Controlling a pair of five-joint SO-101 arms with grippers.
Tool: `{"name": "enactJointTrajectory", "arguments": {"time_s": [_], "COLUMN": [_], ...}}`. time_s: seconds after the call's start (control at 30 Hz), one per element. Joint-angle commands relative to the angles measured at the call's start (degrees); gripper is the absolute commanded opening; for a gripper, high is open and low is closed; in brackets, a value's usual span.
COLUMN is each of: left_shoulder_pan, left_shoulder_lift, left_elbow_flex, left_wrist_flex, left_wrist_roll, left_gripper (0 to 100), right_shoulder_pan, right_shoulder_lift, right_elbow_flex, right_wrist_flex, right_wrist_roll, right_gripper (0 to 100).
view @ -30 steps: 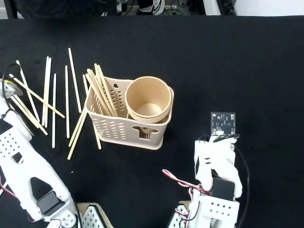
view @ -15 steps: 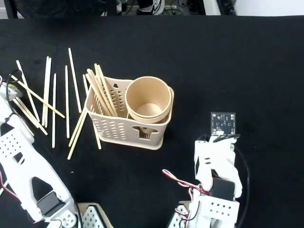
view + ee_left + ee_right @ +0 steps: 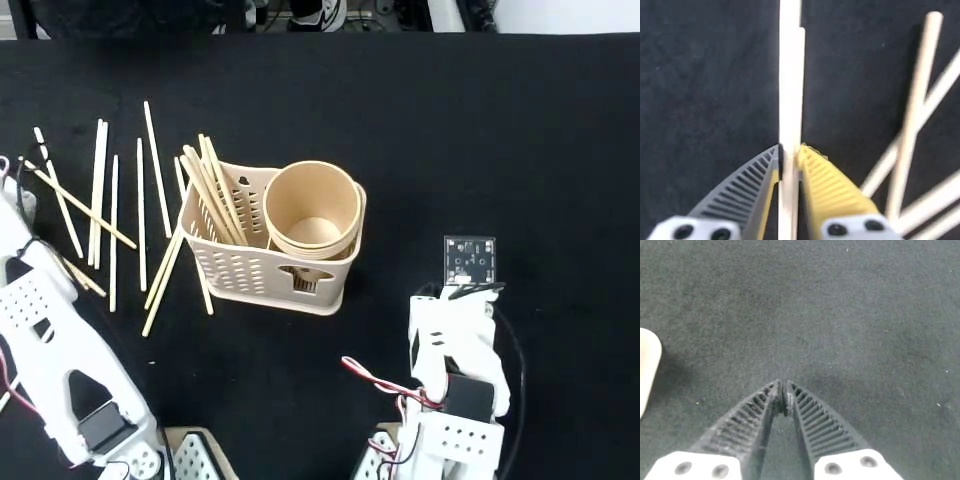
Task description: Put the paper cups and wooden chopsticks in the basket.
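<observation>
left gripper (image 3: 790, 152) clamps chopstick (image 3: 790, 75) | loose chopsticks (image 3: 912, 125) beside | right gripper (image 3: 783, 390) closed

White arms (image 3: 455, 340) — left gripper (image 3: 790, 148) grey/yel.

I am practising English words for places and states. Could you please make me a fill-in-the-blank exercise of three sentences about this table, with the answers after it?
1. The paper cups stand ____ the basket.
2. The left tool is shut on chopsticks, while the right tool is shut and holds ____.
3. Loose chopsticks lie on the ____ table.
Missing words: inside; nothing; black.
</observation>
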Motion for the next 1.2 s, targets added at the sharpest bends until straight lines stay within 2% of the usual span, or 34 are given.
{"name": "enactJointTrajectory", "arguments": {"time_s": [0.0, 0.37, 0.6, 0.8, 0.93, 1.03, 1.17], "left_shoulder_pan": [0.7, 0.2, -0.1, -3.1, -3.3, -2.9, -1.4], "left_shoulder_lift": [-2.7, -5.7, 2.7, 8.2, 8.2, 8.2, 8.1], "left_elbow_flex": [-3.1, 2.8, 2.2, 2.2, 2.2, 2.2, 1.9], "left_wrist_flex": [2.0, 1.8, 0.8, -1.6, -1.6, -1.7, -1.4], "left_wrist_roll": [0.7, 0.7, 0.4, 0.8, 0.4, 0.4, 0.5], "left_gripper": [3, 3, 4, 16, 13, 2, 3], "right_shoulder_pan": [-0.3, -0.3, -0.3, -0.3, -0.3, -0.3, -0.3], "right_shoulder_lift": [-3.9, -3.9, -3.9, -3.9, -3.9, -3.9, -3.9], "right_elbow_flex": [-0.2, -0.2, -0.2, -0.2, -0.2, -0.2, -0.2], "right_wrist_flex": [0.3, 0.3, 0.3, 0.3, 0.3, 0.3, 0.3], "right_wrist_roll": [-0.4, -0.4, -0.4, -0.4, -0.4, -0.4, -0.4], "right_gripper": [1.5, 1.5, 1.5, 1.5, 1.5, 1.5, 1.5]}}
